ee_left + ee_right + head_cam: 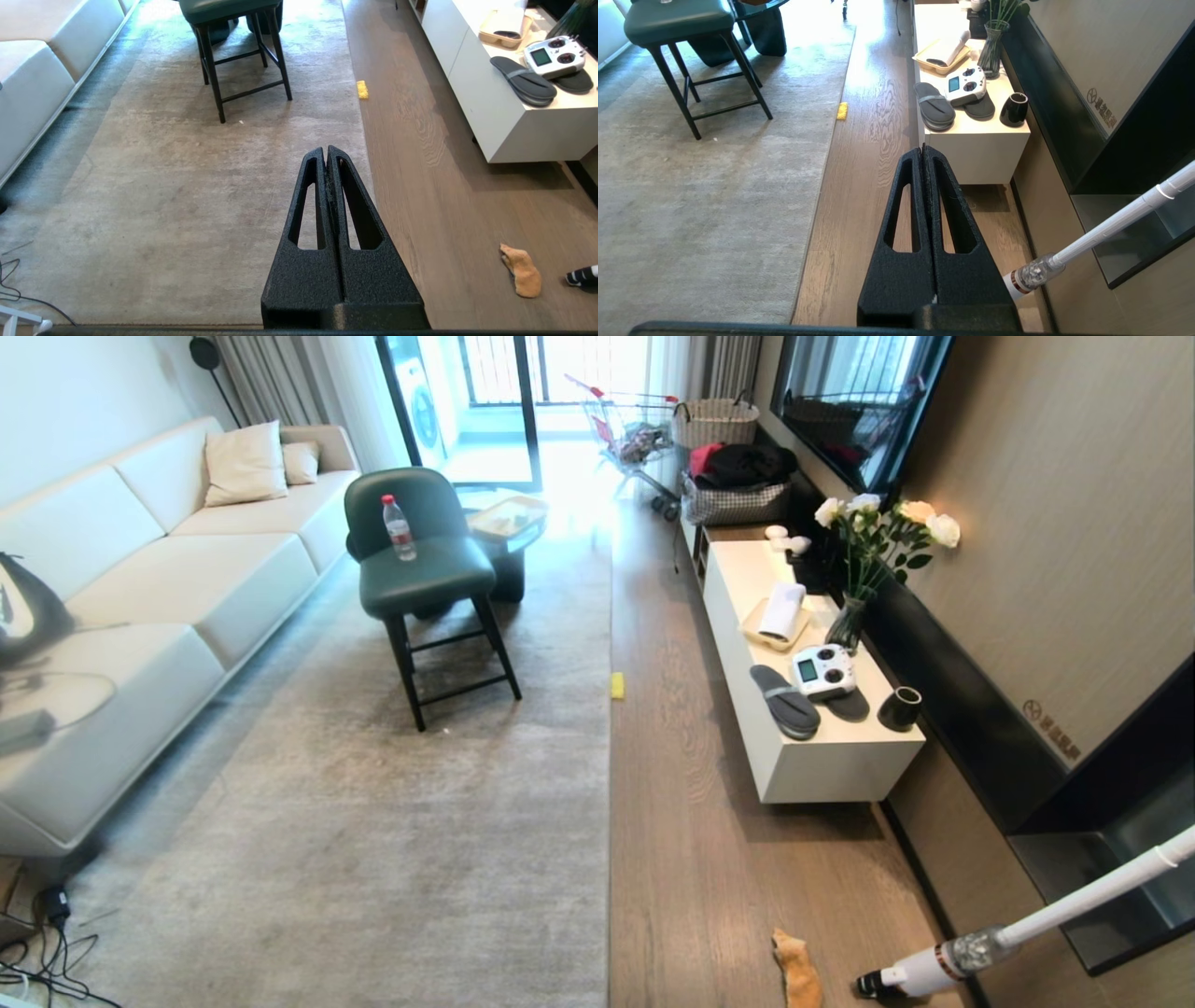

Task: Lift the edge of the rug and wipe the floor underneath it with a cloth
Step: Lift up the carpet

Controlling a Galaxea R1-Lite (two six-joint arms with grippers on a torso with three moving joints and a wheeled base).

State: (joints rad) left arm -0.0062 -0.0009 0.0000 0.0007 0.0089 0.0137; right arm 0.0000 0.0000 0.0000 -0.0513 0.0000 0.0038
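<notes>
Left gripper [326, 150] and right gripper [923, 148] fingers pressed together, empty, held above floor level. Large grey-beige short-pile rug [392, 821] lay flat on brown wood-plank floor [691, 803]. Small orange microfibre cloth [798, 973] lay crumpled on planks beside white stick vacuum [990, 947].

The rug [392, 821] is showing a short, matt grey-beige pile. The floor [691, 784] is looking like smooth wood-grain plank with a faint sheen. The cloth [799, 971] is appearing soft and fuzzy, orange. The cabinet [822, 765] is presenting a smooth white matt face. The left gripper [326, 151] and right gripper [923, 150] are showing rough, grainy black plastic.
</notes>
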